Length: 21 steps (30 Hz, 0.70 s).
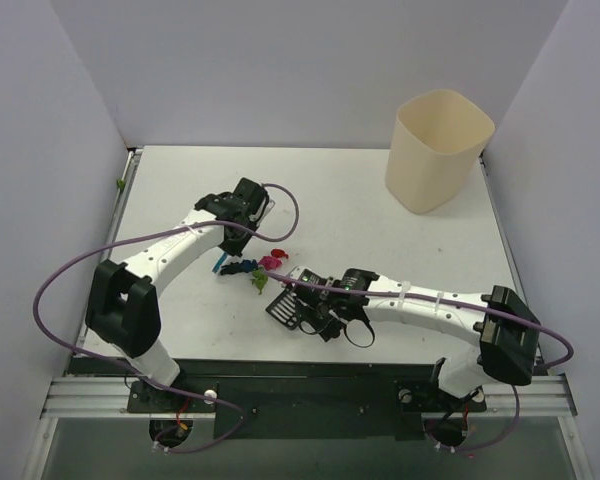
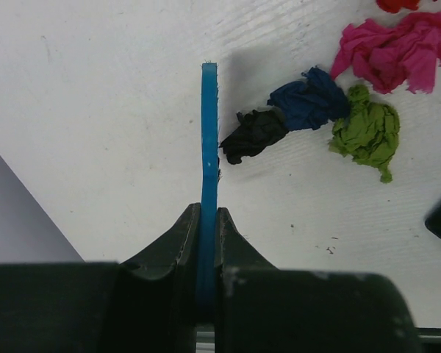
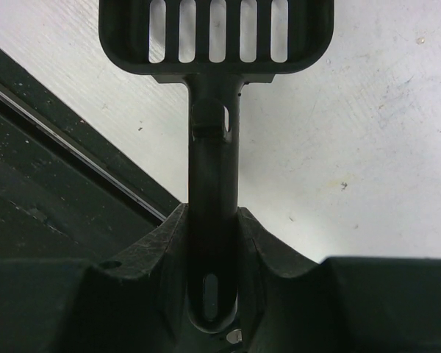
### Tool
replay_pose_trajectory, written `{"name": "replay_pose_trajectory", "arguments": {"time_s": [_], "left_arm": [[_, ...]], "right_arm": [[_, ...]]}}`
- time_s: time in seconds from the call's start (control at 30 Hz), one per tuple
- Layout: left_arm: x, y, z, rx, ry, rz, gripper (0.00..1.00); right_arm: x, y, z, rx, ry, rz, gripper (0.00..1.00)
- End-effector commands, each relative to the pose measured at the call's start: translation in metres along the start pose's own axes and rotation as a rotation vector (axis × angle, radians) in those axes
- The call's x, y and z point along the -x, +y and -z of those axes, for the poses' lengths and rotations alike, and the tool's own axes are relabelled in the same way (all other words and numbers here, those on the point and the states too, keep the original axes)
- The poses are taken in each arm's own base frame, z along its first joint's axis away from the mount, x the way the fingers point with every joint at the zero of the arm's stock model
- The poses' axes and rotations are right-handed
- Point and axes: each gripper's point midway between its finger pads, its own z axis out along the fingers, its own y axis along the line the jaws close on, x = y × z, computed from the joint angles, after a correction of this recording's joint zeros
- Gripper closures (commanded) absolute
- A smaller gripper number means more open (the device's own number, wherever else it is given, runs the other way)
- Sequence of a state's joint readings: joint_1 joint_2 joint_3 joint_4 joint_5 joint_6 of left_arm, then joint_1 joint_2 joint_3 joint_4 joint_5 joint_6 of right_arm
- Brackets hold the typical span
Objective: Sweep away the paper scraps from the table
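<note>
Beside the paper scraps (image 2: 309,99), left gripper (image 2: 208,220) pinches the brush (image 2: 209,132), right gripper (image 3: 213,220) the scoop (image 3: 214,169).

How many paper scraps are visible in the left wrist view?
5: a black scrap beside the blue brush, then dark blue, green, pink, and red cut off at the top. Others may be hidden.

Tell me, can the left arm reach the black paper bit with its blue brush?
Probably yes. The left pincer grips the blue brush, and the black paper bit lies right beside the brush's edge on the table, with nothing between them.
</note>
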State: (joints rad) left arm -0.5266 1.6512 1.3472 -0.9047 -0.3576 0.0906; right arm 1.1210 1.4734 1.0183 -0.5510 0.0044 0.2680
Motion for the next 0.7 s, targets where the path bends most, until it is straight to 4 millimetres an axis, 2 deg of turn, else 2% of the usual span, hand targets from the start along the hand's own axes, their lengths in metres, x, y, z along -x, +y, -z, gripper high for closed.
{"name": "replay_pose_trajectory", "arguments": {"time_s": [0.0,0.2,0.43,0.67], "left_arm": [[0.012,-0.01,0.008,-0.039,-0.021,-0.024,1.0],[0.013,-0.016,0.008,-0.068,-0.029,-0.03,1.0],[0.015,-0.031,0.009,-0.135,-0.014,-0.057,1.0],[0.017,-0.046,0.01,-0.2,-0.005,-0.09,1.0]], "right_arm": [[0.002,-0.001,0.011,-0.033,0.04,-0.008,1.0],[0.006,-0.004,0.011,-0.059,0.047,-0.012,1.0],[0.024,0.002,0.019,-0.04,0.037,-0.014,1.0],[0.032,0.007,0.012,-0.032,0.081,-0.026,1.0]]}}
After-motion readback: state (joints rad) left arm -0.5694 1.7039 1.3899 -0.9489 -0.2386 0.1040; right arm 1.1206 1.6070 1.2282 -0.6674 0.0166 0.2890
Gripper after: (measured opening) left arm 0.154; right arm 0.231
